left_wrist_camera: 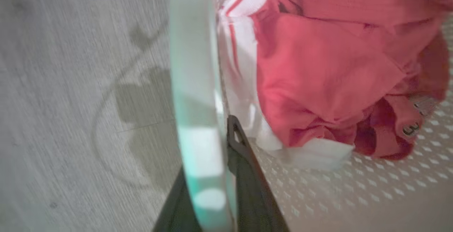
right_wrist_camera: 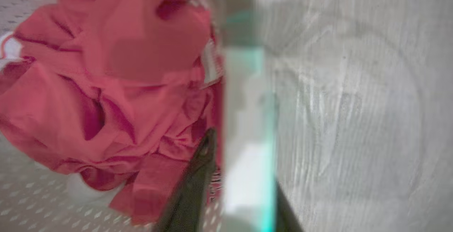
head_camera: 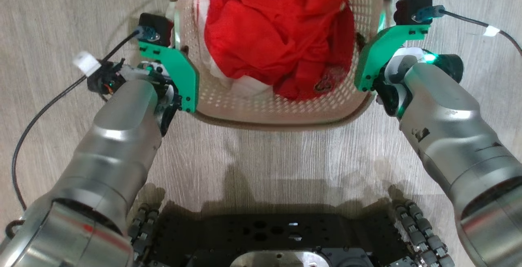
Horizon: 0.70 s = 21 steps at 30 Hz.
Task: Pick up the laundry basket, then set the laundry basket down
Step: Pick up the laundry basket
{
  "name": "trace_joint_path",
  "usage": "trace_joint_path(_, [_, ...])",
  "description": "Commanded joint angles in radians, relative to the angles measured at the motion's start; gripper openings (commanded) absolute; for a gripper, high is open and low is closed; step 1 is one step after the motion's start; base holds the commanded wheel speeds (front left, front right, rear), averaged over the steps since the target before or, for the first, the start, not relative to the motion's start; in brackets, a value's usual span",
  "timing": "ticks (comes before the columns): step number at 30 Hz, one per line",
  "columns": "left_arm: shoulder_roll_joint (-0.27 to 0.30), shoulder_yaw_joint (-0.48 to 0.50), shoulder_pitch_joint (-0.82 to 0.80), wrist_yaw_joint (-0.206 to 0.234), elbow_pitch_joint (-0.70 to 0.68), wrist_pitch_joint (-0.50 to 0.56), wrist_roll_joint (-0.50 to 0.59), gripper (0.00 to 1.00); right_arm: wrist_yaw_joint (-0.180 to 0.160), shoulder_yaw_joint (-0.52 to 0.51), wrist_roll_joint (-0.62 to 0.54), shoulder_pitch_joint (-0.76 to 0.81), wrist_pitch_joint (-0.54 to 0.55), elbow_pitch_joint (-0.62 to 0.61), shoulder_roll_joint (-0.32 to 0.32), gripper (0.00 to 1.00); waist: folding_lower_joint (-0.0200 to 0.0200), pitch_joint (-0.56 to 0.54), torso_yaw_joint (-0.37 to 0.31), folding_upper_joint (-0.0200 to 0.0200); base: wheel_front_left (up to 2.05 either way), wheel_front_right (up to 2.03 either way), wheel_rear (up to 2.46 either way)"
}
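Note:
The laundry basket (head_camera: 281,121), cream with perforated walls and a brown rim, sits between my two arms in the head view, holding bunched red and white clothes (head_camera: 277,34). My left gripper (head_camera: 176,45) is shut on the basket's white left handle (left_wrist_camera: 191,65), one dark finger (left_wrist_camera: 244,161) inside the wall and the other outside. My right gripper (head_camera: 381,26) is shut on the white right handle (right_wrist_camera: 244,94) the same way, its inner finger (right_wrist_camera: 198,168) against the clothes. Whether the basket's base touches the floor, I cannot tell.
Pale wood-grain floor (head_camera: 261,161) lies all around the basket. My dark wheeled base (head_camera: 277,234) is just below it in the head view. Black cables (head_camera: 49,104) trail from both wrists.

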Motion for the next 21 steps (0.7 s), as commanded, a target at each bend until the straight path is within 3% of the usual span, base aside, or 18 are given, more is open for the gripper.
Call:
trace_joint_path(1, [0.024, -0.001, 0.019, -0.001, -0.01, -0.002, 0.0, 0.0, 0.007, 0.016, 0.006, 0.044, 0.003, -0.014, 0.018, 0.0, 0.0, 0.0, 0.0, -0.0001, 0.0, 0.0, 0.0])
trace_joint_path(11, [0.024, -0.104, 0.032, -0.011, 0.005, 0.01, 0.001, 0.0, 0.007, 0.078, 0.045, 0.065, 0.037, -0.034, 0.018, 0.0, 0.0, -0.036, -0.002, -0.0001, 0.0, 0.0, 0.0])
trace_joint_path(21, [0.024, -0.221, 0.086, -0.039, -0.016, 0.098, -0.009, 0.0, 0.007, 0.129, 0.099, 0.09, 0.147, -0.048, 0.018, 0.0, 0.0, -0.177, 0.012, -0.0001, 0.0, 0.0, 0.0])
